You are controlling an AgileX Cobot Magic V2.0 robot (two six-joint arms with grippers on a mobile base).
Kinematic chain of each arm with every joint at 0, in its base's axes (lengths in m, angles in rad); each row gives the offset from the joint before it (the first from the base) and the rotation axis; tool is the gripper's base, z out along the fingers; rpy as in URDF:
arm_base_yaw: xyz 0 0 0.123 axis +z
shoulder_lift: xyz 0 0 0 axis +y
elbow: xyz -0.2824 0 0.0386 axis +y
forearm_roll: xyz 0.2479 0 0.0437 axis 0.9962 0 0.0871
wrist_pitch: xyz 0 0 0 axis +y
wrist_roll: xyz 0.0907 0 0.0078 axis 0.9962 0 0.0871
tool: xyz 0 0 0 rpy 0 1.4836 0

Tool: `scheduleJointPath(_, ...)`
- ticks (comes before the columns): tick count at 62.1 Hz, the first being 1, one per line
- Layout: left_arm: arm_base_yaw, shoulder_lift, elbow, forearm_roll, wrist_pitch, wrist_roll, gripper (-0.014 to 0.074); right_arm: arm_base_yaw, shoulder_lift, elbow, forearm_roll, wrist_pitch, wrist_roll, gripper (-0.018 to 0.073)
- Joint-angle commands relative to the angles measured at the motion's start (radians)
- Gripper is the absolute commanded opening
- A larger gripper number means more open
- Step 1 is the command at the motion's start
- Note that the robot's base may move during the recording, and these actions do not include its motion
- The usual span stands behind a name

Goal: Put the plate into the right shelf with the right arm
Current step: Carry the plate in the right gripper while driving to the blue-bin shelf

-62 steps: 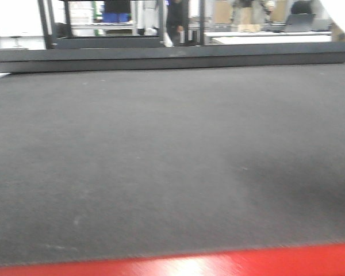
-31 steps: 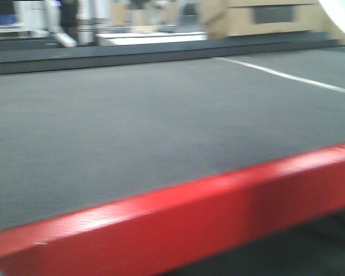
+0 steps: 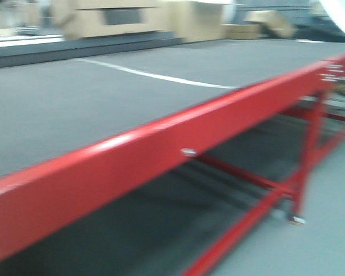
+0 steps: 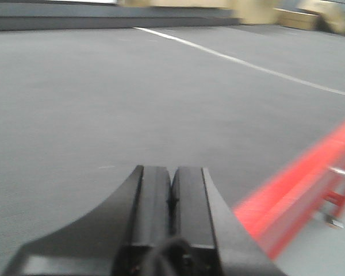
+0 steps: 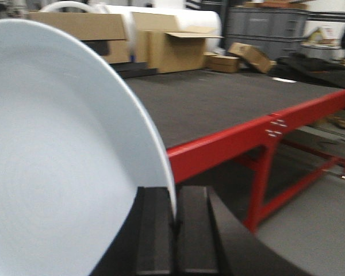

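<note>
Right wrist view shows the right gripper with its 2 dark fingers pinching the low rim of the plate. The plate stands on edge, tilted, and its white face fills the left of the frame. It is held in the air beside the red table, not on it. No shelf shows in any view, only boxes and grey crates behind, so I judge this to be the carry stage, with the placing yet to come.

To do it well:
- Hold the pinch firm, since only a narrow bite of glossy rim is gripped and the plate could swing or slip.
- Carry the arm tucked in, clear of the table.
- Level the plate only once the shelf is in front.

Left gripper hovers over the table, jaws pressed together and empty.
</note>
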State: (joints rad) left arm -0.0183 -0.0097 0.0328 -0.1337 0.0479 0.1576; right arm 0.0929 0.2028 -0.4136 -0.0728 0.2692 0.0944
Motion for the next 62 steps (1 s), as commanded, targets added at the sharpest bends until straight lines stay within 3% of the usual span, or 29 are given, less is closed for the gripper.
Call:
scheduleJointPath(1, -0.002, -0.01, 0.01, -0.008, -0.09, -0.007, -0.0128, -0.008, 0.008, -0.029, -0.01, -0.104, -0.007, 0.005)
scheduleJointPath(62, -0.002, -0.01, 0.01, -0.008, -0.09, -0.007, -0.0128, -0.008, 0.008, -0.029, -0.01, -0.104, -0.007, 0.005)
